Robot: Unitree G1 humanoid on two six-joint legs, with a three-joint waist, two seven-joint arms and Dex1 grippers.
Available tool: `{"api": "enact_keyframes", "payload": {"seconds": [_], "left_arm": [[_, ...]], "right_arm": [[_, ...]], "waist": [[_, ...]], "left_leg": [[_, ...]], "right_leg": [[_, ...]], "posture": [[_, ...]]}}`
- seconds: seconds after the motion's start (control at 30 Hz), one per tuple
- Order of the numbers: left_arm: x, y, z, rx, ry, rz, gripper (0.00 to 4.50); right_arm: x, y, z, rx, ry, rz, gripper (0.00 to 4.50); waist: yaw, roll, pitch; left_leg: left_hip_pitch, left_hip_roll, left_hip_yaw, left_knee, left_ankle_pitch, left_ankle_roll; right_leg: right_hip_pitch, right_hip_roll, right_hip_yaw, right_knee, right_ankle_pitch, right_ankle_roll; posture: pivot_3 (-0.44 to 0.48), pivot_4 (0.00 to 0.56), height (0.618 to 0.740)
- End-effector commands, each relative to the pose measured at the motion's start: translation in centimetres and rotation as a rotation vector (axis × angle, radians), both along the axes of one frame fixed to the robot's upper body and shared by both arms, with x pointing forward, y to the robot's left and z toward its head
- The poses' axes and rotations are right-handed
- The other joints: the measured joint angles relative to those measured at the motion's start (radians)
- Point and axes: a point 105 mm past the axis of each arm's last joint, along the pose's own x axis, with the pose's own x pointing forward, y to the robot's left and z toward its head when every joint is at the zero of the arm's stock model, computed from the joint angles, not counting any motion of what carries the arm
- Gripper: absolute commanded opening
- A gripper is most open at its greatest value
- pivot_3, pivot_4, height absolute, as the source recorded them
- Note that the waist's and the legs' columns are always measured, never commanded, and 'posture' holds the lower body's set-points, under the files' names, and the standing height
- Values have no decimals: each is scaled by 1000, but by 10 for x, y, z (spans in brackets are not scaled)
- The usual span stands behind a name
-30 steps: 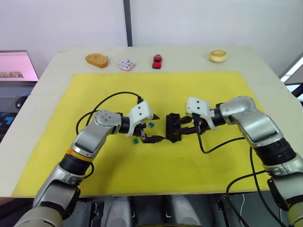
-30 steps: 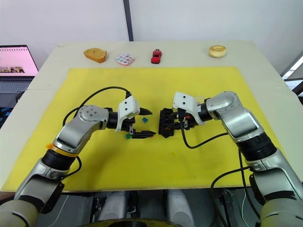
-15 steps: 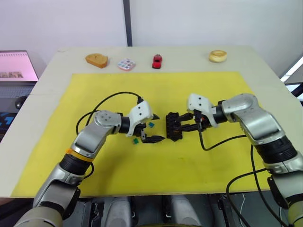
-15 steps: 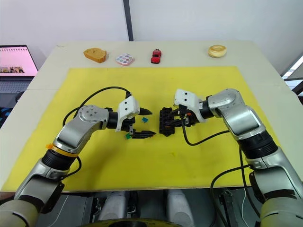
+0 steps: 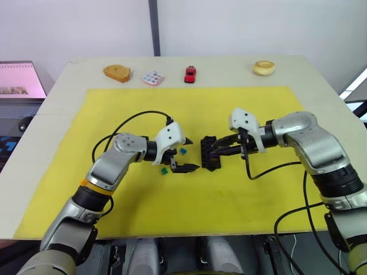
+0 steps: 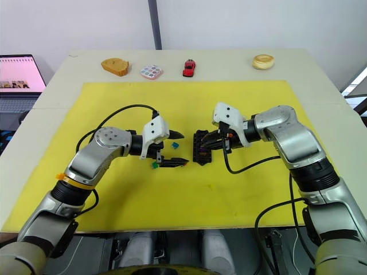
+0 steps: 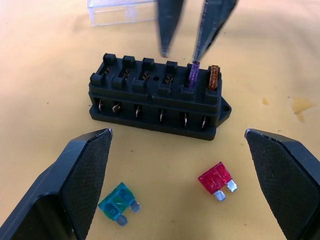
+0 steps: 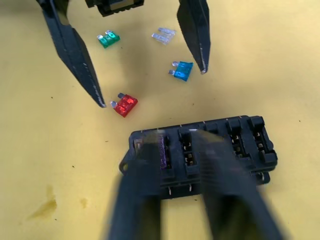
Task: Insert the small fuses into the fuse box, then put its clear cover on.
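A: Head view first?

B: The small black rectangular plastic fuse box (image 5: 210,153) sits mid-mat on the yellow mat (image 5: 114,103), between both grippers. The left gripper (image 5: 187,154), fingers spread wide, is at the box's 9 o'clock, just beside it. The right gripper (image 5: 220,150) reaches in from 3 o'clock, its tips over the box.

A: Left wrist view?

B: A purple blade fuse (image 7: 194,74) and an amber blade fuse (image 7: 214,77) stand in the box's end slots. The right gripper's fingers are slightly apart, one tip at the purple fuse. A teal fuse (image 7: 117,203) and a red fuse (image 7: 217,179) lie loose near the box; the clear plastic cover (image 7: 122,11) lies beyond.

A: Right wrist view?

B: A green fuse (image 8: 108,39) and a pale grey fuse (image 8: 164,35) lie past the left gripper's fingers.
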Motion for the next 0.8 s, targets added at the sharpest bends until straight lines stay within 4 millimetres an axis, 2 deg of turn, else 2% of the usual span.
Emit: {"api": "enact_keyframes", "payload": {"seconds": [0.03, 0.43, 0.63, 0.8], "left_arm": [[3, 0, 12, -11, -56, -6, 4500], [3, 1, 12, -9, -57, -5, 4500], [2, 1, 12, -12, -55, 1, 4500], [2, 1, 12, -13, -57, 3, 4500]], "right_arm": [[-4, 2, 16, 30, -54, 23, 67], [-6, -2, -3, 13, -14, -1, 67], [-5, -11, -28, -53, 20, -25, 67], [-6, -15, -36, -87, 18, -18, 67]], "waist": [[0, 0, 0], [0, 0, 0], [1, 0, 0], [1, 0, 0]], "left_leg": [[0, 0, 0, 0, 0, 0], [0, 0, 0, 0, 0, 0], [0, 0, 0, 0, 0, 0], [0, 0, 0, 0, 0, 0]], "right_leg": [[0, 0, 0, 0, 0, 0], [0, 0, 0, 0, 0, 0], [0, 0, 0, 0, 0, 0], [0, 0, 0, 0, 0, 0]], "posture": [[0, 150, 740], [0, 150, 740], [0, 150, 740], [0, 150, 740]]}}
